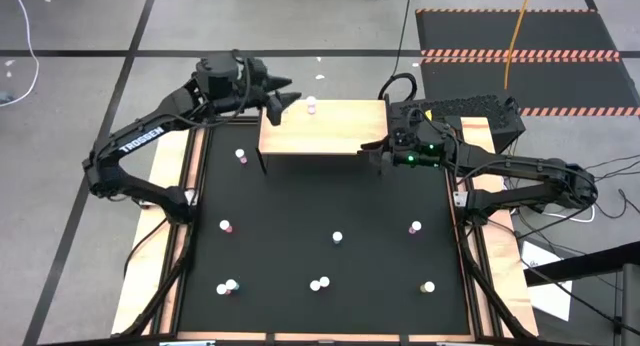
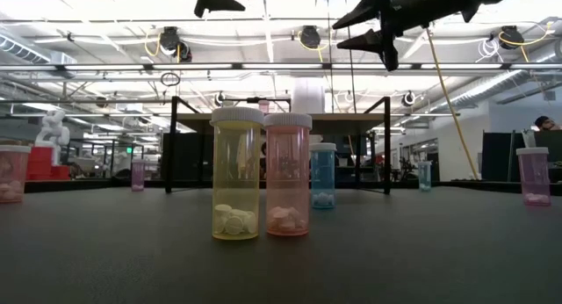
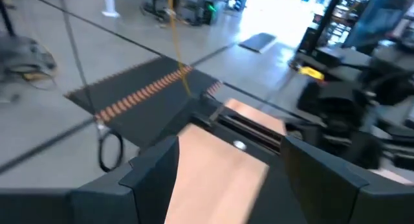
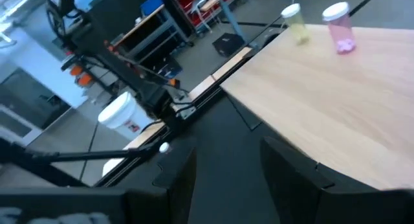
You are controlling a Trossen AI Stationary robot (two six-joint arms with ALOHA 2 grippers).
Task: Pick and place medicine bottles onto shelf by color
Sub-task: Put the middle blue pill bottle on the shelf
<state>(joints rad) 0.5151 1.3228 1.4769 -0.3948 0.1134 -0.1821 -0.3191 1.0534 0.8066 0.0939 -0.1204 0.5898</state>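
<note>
Two bottles already stand on the shelf (image 1: 322, 127), near its far edge toward the left arm's side: a pink one (image 4: 339, 28) and a yellow one (image 4: 294, 21), close together but not touching. Why these two colours share that end cannot be told; the shelf shows no visible marks for sorting.

The other bottles are spread over the black mat (image 1: 320, 196), well apart, mostly singly with a pair or two near the front edge. In the low view a yellow bottle (image 2: 237, 174) and a pink bottle (image 2: 287, 174) stand touching side by side, upright, with a blue one (image 2: 323, 176) behind them.

The left gripper (image 1: 285, 96) hangs above the shelf's far left corner, just beside the two placed bottles, fingers spread and empty. This reads as the pose after a release. The right gripper (image 1: 372, 152) waits at the shelf's right front edge, fingers apart and also empty.

Most of the sorting remains, so the next step is probably a reach down to the mat.
</note>
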